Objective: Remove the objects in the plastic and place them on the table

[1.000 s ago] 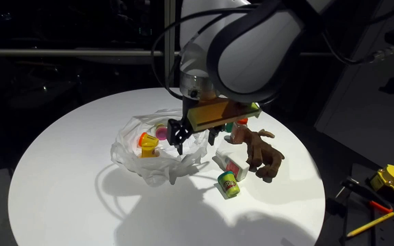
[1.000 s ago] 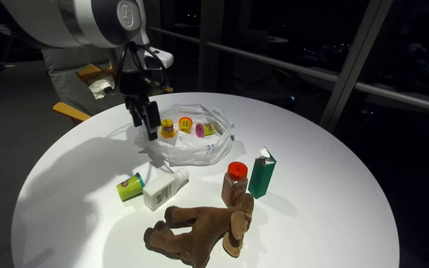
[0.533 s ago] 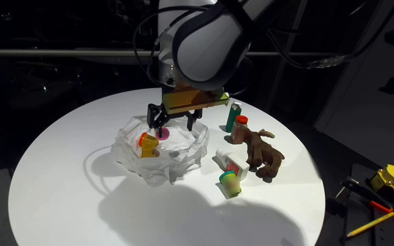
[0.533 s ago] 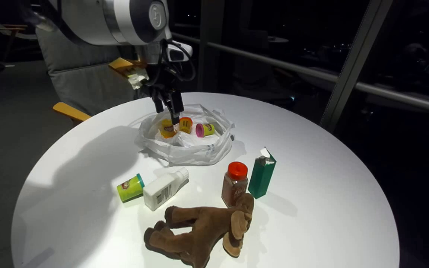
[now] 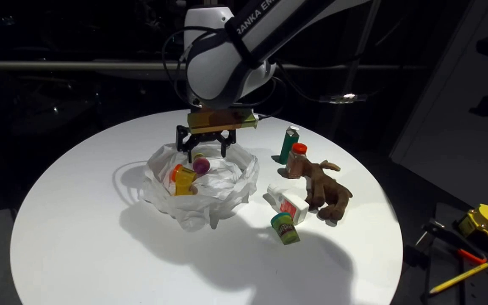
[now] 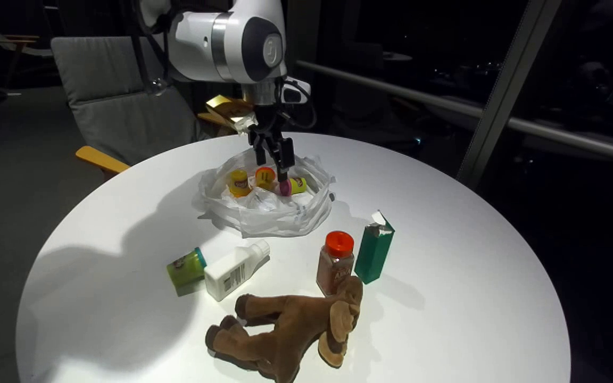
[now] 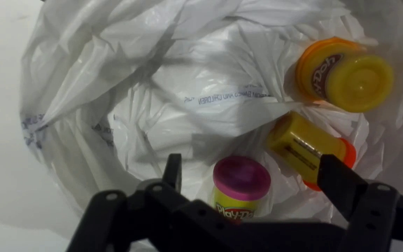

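The crumpled white plastic (image 5: 210,207) lies like a bowl on the round white table (image 5: 79,237). Inside it are three of the objects: a tub with a purple lid (image 7: 241,177), a yellow tub with an orange-red lid (image 7: 303,145), and a yellow tub with an orange base (image 7: 359,84). My gripper (image 7: 251,159) hangs above the plastic, open and holding nothing. In the wrist view the purple-lidded tub appears between its fingers, its lower part hidden by the gripper; the right finger (image 7: 339,185) overlaps the orange-red-lidded tub. An exterior view shows the fingertips (image 6: 283,173) close by the purple lid.
Other objects lie outside the plastic: a green tub (image 6: 187,268), a white bottle (image 6: 234,268), a red-capped jar (image 6: 334,266), a green box (image 6: 374,252) and a brown plush animal (image 6: 285,330). A chair (image 6: 120,101) stands beyond the table edge.
My open gripper has travelled across the plastic, past the yellow tubs, to a place over the purple-lidded tub. The objects have stayed where they were.
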`<state>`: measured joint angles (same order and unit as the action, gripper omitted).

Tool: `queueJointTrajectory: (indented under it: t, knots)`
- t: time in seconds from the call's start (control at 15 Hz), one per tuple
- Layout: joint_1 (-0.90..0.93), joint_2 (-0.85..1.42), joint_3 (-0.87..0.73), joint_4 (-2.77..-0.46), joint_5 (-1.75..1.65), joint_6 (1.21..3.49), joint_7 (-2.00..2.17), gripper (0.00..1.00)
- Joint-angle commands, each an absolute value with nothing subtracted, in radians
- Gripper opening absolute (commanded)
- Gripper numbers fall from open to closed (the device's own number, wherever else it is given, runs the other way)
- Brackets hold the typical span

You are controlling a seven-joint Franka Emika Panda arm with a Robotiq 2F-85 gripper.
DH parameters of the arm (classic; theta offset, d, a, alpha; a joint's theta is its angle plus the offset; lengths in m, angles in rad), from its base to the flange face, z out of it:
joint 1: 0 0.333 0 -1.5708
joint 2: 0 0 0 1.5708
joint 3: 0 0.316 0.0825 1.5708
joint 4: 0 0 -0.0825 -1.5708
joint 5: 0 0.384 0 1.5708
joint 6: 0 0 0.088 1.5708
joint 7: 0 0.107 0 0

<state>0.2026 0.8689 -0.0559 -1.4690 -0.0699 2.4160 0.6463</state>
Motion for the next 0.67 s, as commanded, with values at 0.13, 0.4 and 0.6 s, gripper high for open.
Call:
queueJointTrajectory:
  t: [0.13, 0.4, 0.6]
  knots:
    - [0.202, 1.027, -0.085, -1.219, -0.052, 2.316, 0.631, 1.00]
    - [0.203, 1.098, -0.110, -1.130, -0.059, 2.328, 0.641, 1.00]
    - [0.197, 1.140, -0.117, -1.076, -0.054, 2.314, 0.642, 1.00]
